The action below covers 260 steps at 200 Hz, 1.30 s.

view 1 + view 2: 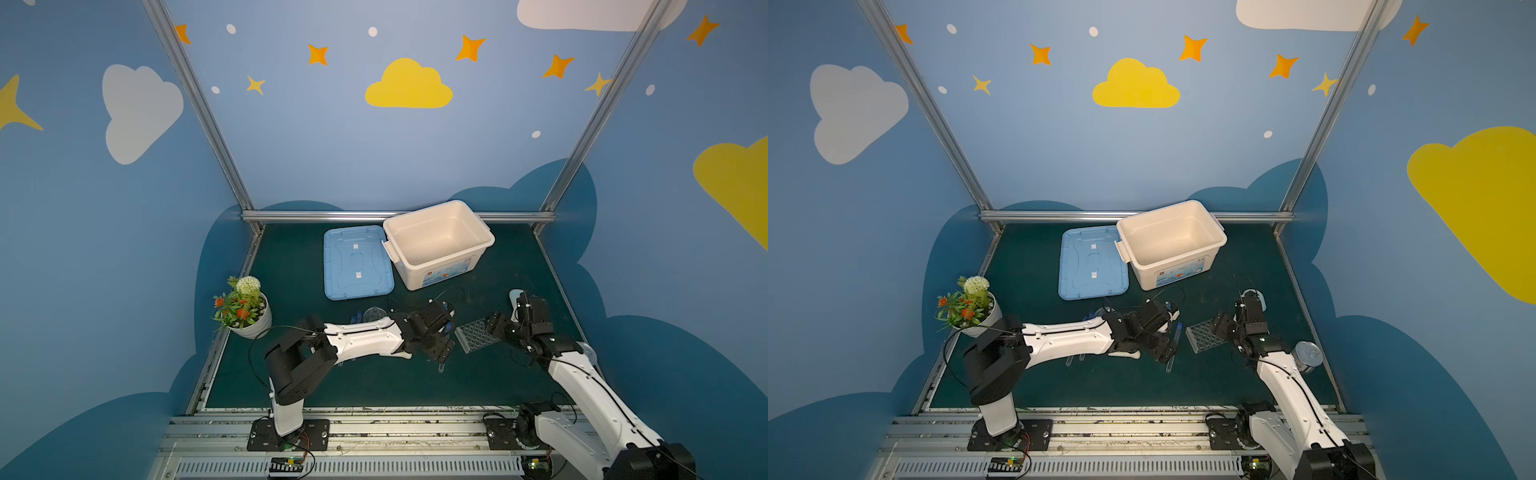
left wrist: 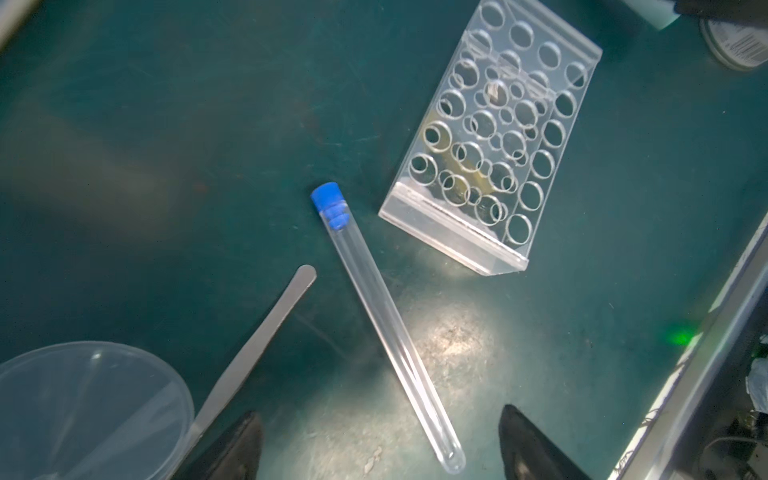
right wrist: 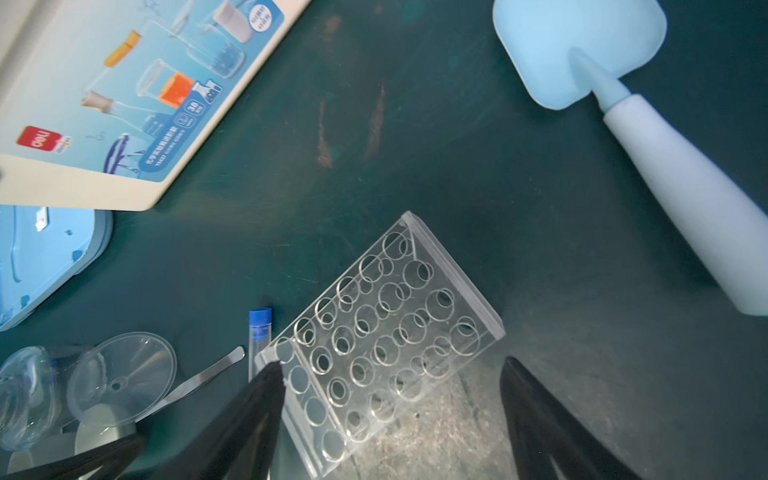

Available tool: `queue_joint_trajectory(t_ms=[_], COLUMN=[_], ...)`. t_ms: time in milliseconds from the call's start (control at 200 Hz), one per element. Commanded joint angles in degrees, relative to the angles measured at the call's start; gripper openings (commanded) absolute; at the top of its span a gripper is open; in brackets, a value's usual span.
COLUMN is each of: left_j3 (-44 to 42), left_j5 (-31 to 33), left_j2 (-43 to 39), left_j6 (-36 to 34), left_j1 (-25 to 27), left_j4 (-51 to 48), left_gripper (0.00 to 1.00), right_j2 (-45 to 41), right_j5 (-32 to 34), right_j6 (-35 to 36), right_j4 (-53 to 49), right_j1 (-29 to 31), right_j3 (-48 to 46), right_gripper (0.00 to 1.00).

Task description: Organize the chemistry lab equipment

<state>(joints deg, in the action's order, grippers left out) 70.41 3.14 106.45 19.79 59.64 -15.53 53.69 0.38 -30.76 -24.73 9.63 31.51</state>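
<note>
Potted flower plant (image 1: 243, 309): stands at the mat's left edge. Clear funnel (image 2: 83, 411) and flat metal spatula (image 2: 257, 349): lie just beside each other on the mat. Left gripper (image 2: 380, 449): hangs low with jaws spread wide, straddles the round end of a blue-capped test tube (image 2: 386, 324), clamps nothing. Blue-capped test tube: lies flat on the mat, near the clear holed rack (image 2: 490, 145) but apart from it. Right gripper (image 3: 390, 363): gapes wide over the rack, one fingertip at its corner, holds nothing.
</note>
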Motion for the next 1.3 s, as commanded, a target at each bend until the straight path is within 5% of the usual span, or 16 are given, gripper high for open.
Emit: queue_joint_trajectory(t_ms=[0,290,486,736,1296], left_j3=[2.6,8.0,10.0,9.8,15.2], left_j5=[-1.7,-1.9,-2.0,-0.5,-16.9], left_j2=[1.7,6.4,8.7,6.6,11.7], left_j6=[-0.3,-0.4,-0.6,0.5,5.3], left_j1=[0.1,0.1,0.0,-0.1,-1.6], left_j4=[-4.3,-8.6,-10.2,-8.3,-1.7], left_gripper=[0.86,0.80,0.72,0.75,0.72], right_j2=[1.6,3.7,7.8,8.5,10.5], right_j5=[-2.7,0.5,-5.5,-6.7,-11.0], right_j6=[2.3,0.7,0.1,-0.6,0.5], right_j4=[-1.4,-1.0,1.3,2.4,6.8], right_j1=[-0.3,-1.5,-5.2,-6.1,-10.1], right_j3=[-0.3,0.1,1.8,0.5,-0.3], right_gripper=[0.88,0.90,0.90,0.90,0.80])
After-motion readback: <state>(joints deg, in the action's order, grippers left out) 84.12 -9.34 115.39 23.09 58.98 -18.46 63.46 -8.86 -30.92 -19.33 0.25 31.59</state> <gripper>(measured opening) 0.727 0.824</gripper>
